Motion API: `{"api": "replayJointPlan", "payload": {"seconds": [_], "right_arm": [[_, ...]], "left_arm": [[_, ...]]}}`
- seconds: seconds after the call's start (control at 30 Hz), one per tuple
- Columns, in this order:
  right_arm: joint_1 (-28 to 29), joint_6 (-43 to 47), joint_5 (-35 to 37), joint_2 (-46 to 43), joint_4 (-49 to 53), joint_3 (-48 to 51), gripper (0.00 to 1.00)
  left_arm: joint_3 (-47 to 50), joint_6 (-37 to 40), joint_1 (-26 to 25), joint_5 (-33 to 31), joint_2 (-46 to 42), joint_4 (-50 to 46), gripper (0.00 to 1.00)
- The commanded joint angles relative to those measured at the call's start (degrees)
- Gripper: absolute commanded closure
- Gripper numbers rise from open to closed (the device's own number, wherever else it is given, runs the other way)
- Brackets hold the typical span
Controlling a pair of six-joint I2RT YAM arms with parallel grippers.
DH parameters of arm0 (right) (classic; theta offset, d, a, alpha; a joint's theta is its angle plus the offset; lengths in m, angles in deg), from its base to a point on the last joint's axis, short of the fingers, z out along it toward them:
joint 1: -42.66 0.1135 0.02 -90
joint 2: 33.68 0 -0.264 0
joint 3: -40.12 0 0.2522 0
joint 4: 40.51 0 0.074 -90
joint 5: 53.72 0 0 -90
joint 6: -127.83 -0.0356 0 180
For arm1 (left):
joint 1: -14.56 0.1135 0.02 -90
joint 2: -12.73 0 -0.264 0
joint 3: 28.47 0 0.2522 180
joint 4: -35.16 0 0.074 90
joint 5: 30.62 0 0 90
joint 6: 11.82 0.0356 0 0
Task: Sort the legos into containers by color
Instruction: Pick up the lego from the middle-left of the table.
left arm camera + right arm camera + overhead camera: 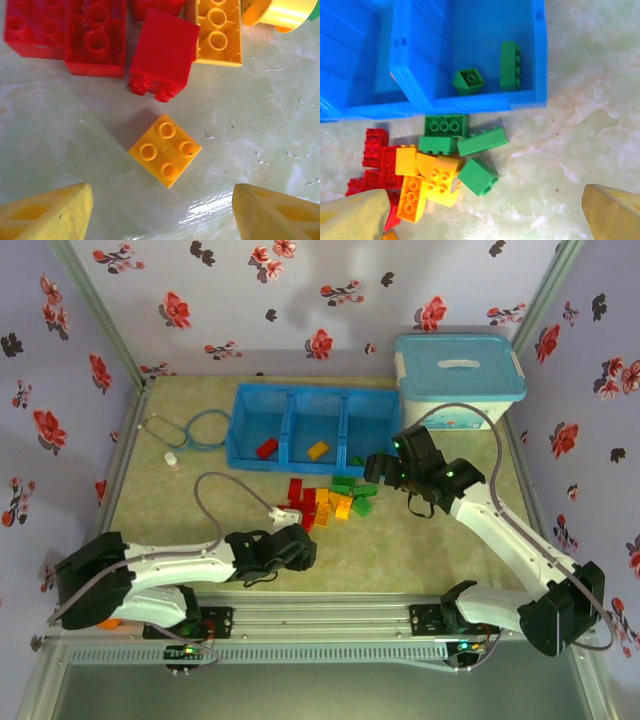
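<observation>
You're hovering left hand (161,202), partly open, over lone yellow brick (165,150) on surface (260,125). Right hand (485,210), wide open, hanging above green bricks (478,176) beside tray (470,102). Next: turn wrist to square with brick, lower, close.

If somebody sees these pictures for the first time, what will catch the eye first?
The bright pile of red, yellow and green legos in the middle of the table, just in front of the blue tray, which already holds a few. At the tray's right stands a white bin with a light-blue lid. The open left gripper hangs over one yellow brick.
</observation>
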Motion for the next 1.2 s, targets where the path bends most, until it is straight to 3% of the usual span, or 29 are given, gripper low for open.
{"api": "replayJointPlan", "payload": {"seconds": [0.0, 0.37, 0.77, 1.17], "right_arm": [[0.51, -3.05, 1.09, -2.95, -1.69, 3.19, 0.01], [0.6, -4.93, 2.28, -9.42, -0.66, 9.13, 0.01], [0.6, -5.55, 2.4, -10.27, -1.72, 10.98, 0.01], [0.6, -6.55, 1.89, -10.63, -2.5, 12.42, 0.01]], "left_arm": [[-2.72, 2.04, 0.83, 0.85, 3.0, 0.28, 0.26], [-6.02, 3.36, 3.87, 3.66, 10.2, 0.36, 0.32], [-8.21, 3.14, 4.57, 3.71, 15.47, 0.53, 0.41], [-9.54, 2.02, 4.57, 2.92, 14.67, -3.25, 0.58]]}}
